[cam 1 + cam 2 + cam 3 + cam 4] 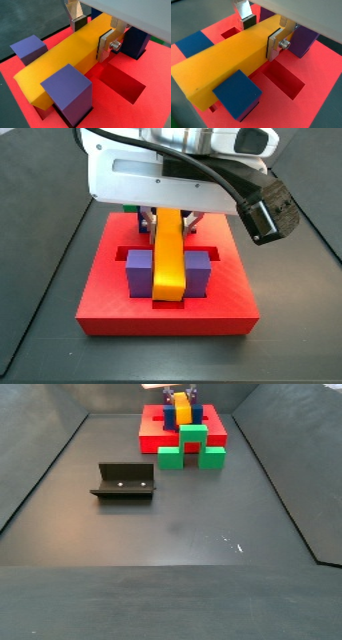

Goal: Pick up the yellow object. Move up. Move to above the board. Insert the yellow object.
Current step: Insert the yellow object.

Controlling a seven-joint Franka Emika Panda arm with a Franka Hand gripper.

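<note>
The yellow object [60, 55] is a long yellow-orange bar. It lies along a slot of the red board [143, 65], between upright purple blocks [28, 47] [68, 90]. My gripper [91, 41] straddles the middle of it, with the near pad flat against its side and the far finger at its other edge. The bar [224, 57], board [318, 65] and gripper [261, 39] show the same way in both wrist views. In a side view the bar [168, 258] sits low between two purple blocks [140, 268] on the board [167, 318], under the gripper [167, 223].
An empty recessed slot [123, 82] lies beside the bar. In a side view the board [150, 429] stands at the far end of the dark floor, with green blocks [194, 436] in front of it. The fixture [123, 482] stands nearer, to the left.
</note>
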